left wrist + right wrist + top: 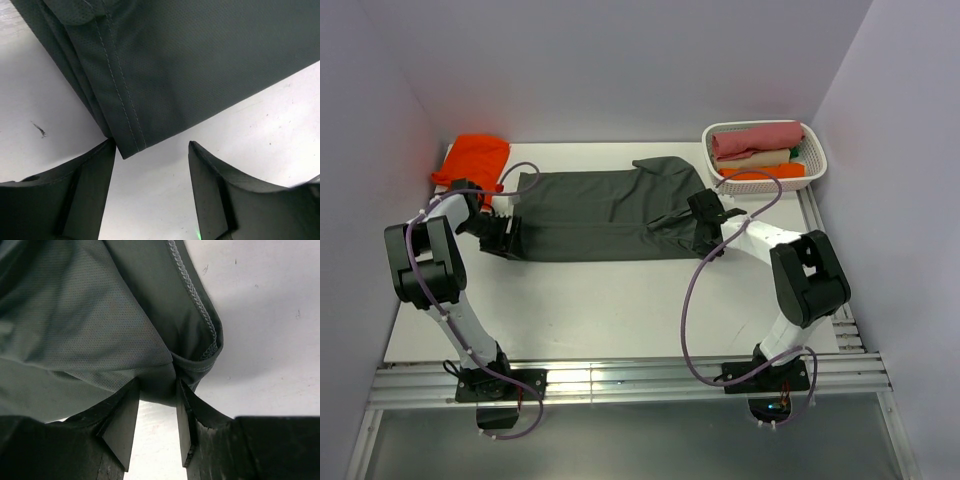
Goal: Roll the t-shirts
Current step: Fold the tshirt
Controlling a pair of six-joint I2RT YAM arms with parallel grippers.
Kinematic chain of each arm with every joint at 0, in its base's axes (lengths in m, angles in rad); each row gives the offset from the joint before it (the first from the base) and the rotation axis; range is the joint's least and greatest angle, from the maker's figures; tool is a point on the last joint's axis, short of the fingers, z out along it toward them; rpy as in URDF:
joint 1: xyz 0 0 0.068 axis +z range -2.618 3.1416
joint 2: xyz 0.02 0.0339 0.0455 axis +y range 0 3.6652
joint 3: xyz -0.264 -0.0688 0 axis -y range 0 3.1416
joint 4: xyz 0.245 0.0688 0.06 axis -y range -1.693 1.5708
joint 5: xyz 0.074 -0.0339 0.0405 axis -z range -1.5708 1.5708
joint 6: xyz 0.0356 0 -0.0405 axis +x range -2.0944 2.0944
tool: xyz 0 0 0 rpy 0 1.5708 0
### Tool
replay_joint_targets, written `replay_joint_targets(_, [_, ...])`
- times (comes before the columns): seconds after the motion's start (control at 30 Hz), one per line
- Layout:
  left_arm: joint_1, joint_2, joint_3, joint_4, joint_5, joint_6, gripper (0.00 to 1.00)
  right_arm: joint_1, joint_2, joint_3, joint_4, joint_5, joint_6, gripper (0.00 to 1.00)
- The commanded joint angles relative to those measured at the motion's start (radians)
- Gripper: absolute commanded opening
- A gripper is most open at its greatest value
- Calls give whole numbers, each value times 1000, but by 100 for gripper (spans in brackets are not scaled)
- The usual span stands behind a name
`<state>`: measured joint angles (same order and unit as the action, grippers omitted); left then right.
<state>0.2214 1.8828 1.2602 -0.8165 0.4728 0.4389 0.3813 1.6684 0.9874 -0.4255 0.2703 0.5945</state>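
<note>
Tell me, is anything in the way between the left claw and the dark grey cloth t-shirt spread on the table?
Nothing visible: the open left gripper sits at the hemmed corner of the dark charcoal-grey cloth t-shirt.

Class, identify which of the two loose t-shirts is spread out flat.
The dark grey t-shirt, laid out flat in the middle; the orange t-shirt is bunched up at far left.

Two arms at work: the left arm (430,262) and the right arm (807,275) rise from their bases, bend sharply at the elbow and reach forward and down. The left hand (151,143) hangs low, its two fingers spread wide and gripping nothing. The right hand (157,382) is closing its partly open fingers on a bunched fold of the dark grey t-shirt (75,315).
</note>
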Motion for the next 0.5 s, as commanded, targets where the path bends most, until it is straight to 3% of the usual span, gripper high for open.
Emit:
replay_joint_targets(0.0, [6,7,-8,36,-5,-14,65,-13,11,25,27,12,8,42])
replay_joint_targets(0.3, [6,25,-4,56,-29,-37,30,-19,-12,37,21,17,-5,30])
replay_joint_targets(0.47, [7,18,-5,57,-37,-43,0,-28,-15,72,-15,36,-32,25])
